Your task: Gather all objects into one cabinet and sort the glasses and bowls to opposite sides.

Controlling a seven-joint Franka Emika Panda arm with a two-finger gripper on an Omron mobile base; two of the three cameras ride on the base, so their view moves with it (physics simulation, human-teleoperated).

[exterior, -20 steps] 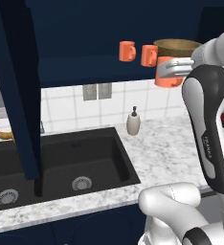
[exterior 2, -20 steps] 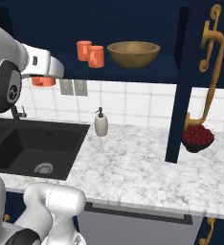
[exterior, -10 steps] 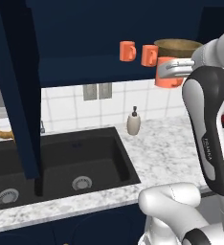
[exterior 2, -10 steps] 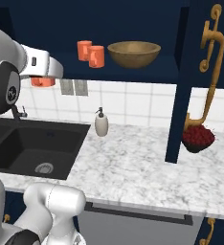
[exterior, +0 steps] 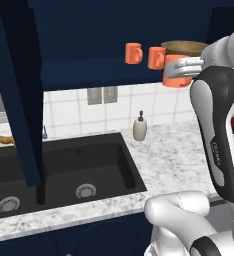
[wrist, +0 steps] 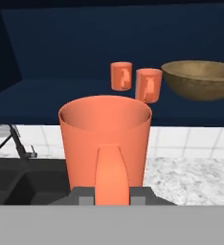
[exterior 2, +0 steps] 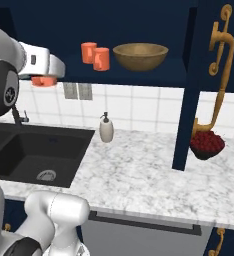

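Observation:
My gripper [wrist: 112, 196] is shut on the handle of an orange mug [wrist: 104, 139], holding it upright in the air in front of the open navy cabinet [wrist: 61, 95]. The same held mug [exterior: 177, 76] hangs at shelf height, just outside the shelf's front edge, and it peeks out under my hand [exterior 2: 44, 81]. Two more orange mugs [exterior: 133, 53] [exterior: 156, 57] stand side by side on the shelf. To their right on that shelf sits the wide wooden bowl [exterior 2: 140, 55] [wrist: 202, 79].
The cabinet's open doors hang at the left [exterior: 19, 100] and right [exterior 2: 188, 100], the right one with a brass handle. Below are a black sink [exterior: 59, 165], a white soap dispenser [exterior 2: 106, 129], a marble counter [exterior 2: 139, 170] and a dark fruit bowl [exterior 2: 207, 145].

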